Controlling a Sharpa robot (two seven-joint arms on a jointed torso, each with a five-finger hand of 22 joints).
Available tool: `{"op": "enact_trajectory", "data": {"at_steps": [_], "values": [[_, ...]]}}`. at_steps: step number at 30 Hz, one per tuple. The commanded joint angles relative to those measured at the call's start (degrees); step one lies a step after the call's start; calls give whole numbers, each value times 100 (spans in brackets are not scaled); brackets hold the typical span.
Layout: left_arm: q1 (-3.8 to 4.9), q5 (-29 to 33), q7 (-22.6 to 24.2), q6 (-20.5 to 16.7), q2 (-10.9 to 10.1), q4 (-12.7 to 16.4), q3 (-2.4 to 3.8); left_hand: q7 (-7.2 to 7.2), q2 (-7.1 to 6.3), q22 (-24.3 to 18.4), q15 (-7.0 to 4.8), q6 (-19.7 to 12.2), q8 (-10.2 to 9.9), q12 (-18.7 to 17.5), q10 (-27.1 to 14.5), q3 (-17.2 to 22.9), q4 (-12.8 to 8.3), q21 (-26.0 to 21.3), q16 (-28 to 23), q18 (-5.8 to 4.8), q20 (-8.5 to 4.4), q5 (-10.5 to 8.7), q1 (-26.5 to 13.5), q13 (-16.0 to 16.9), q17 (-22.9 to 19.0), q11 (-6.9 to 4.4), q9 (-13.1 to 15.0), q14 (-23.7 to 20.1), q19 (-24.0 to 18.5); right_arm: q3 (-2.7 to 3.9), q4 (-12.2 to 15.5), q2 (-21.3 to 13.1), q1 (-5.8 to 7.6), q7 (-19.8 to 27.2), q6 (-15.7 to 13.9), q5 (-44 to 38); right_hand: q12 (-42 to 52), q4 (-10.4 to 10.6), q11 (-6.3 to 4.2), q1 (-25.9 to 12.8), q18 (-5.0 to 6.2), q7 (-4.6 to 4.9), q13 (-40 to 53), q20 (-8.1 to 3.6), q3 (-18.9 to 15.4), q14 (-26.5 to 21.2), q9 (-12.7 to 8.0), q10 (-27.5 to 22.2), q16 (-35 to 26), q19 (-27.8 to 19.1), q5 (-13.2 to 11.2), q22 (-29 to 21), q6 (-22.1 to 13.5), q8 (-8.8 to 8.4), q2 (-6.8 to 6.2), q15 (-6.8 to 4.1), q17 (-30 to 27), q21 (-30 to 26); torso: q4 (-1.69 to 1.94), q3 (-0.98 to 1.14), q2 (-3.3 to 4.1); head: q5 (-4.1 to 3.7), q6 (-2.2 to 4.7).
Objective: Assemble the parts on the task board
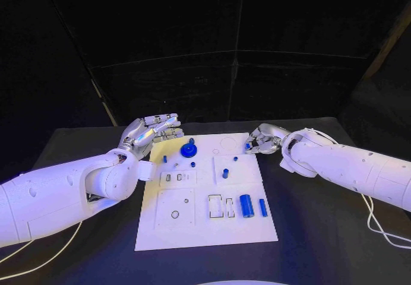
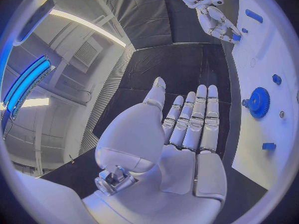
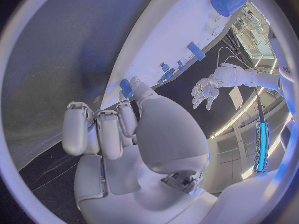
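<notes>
The white task board lies in the middle of the black table. On it stand a blue gear, a short peg, a thick blue cylinder and a thin blue bar. My left hand hovers over the board's far left corner, fingers straight and apart, holding nothing. My right hand is at the far right corner with fingers curled in. It pinches a small blue part at its fingertips.
Empty rectangular recesses and a round hole lie in the board's near half. A white cable trails on the table at the right, and another at the near left. Black curtains hang behind the table.
</notes>
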Motion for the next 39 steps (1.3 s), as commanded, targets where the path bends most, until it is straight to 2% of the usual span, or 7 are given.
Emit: {"op": "enact_trajectory", "data": {"at_steps": [1, 11, 20, 25, 30, 36, 39], "values": [[7, -30, 12, 81, 3, 3, 5, 279, 44, -5, 16, -30, -26, -16, -17, 4, -15, -21, -27, 63, 11, -20, -5, -3, -9, -7, -4, -17, 10, 2, 4, 2, 9, 18, -111, -23, 45, -16, -47, 33, 16, -42, 22, -28, 84, 361, 25, 41, 34, 52, -30, 17, 153, 74, 94, -72, 304, 38, 2, 1, -1, 5, -4], [7, -30, 10, 77, -7, 1, 5, 279, 44, -5, 16, -30, -26, -16, -17, 4, -15, -21, -27, 63, 11, -20, -5, -3, -9, -7, -4, -17, 10, 3, 51, -26, 8, 23, -507, -137, 58, -129, -178, 111, 10, -193, 57, -135, 356, 365, 88, 82, 31, 74, -171, 49, 506, 220, 242, -185, 316, 49, -9, 6, -2, 14, 0], [8, -30, 6, 72, -27, 30, 5, 279, 49, -7, 17, -37, -27, -17, -19, 6, -16, -25, -29, 63, 11, -20, -7, -3, -9, -6, -5, -17, 11, 6, 229, -149, 12, 64, -737, -189, 15, -164, -186, 82, 8, -196, 18, -157, 393, 364, 88, 57, 25, 75, -179, 50, 504, 207, 186, -201, 308, 48, -3, -12, -12, -24, 21], [10, -29, -4, 68, -43, 63, 5, 279, 49, -7, 17, -37, -27, -17, -19, 6, -16, -25, -29, 63, 11, -20, -7, -3, -9, -6, -5, -17, 11, 9, 608, -267, 23, -145, -815, -282, 4, -163, -186, 41, 7, -194, 12, -164, 409, 364, 86, 55, 22, 76, -238, 52, 501, 196, 165, -202, 308, 48, -22, -21, -30, 3, 19], [14, -29, -9, 58, -53, 77, 6, 279, 49, -7, 17, -37, -27, -17, -19, 6, -16, -25, -29, 63, 11, -20, -7, -3, -9, -6, -5, -17, 11, 13, 1187, -329, 73, -476, -906, -460, -4, -162, -187, 14, 7, -196, 6, -167, 427, 363, 87, 55, 19, 78, -286, 54, 506, 192, 158, -205, 304, 48, -26, -51, -59, 12, 15], [16, -27, -10, 58, -18, 52, 6, 279, 49, -7, 17, -37, -27, -17, -19, 6, -16, -25, -29, 63, 11, -20, -7, -3, -9, -6, -5, -17, 11, 14, 1733, -182, 122, -614, -925, -700, -8, -163, -188, 8, 5, -197, 2, -168, 430, 362, 87, 53, 15, 82, -287, 60, 508, 191, 154, -205, 297, 50, -14, -80, -75, 104, -28], [16, -6, -10, 58, 3, 29, 6, 279, 49, -7, 17, -37, -27, -17, -19, 6, -16, -25, -29, 63, 11, -20, -7, -3, -9, -6, -5, -17, 11, 15, 1850, -16, 129, -661, -905, -809, -6, -162, -188, -1, 4, -197, 5, -169, 431, 362, 86, 56, 15, 87, -281, 67, 508, 189, 147, -205, 299, 52, -6, -78, -74, 171, -40]]}}
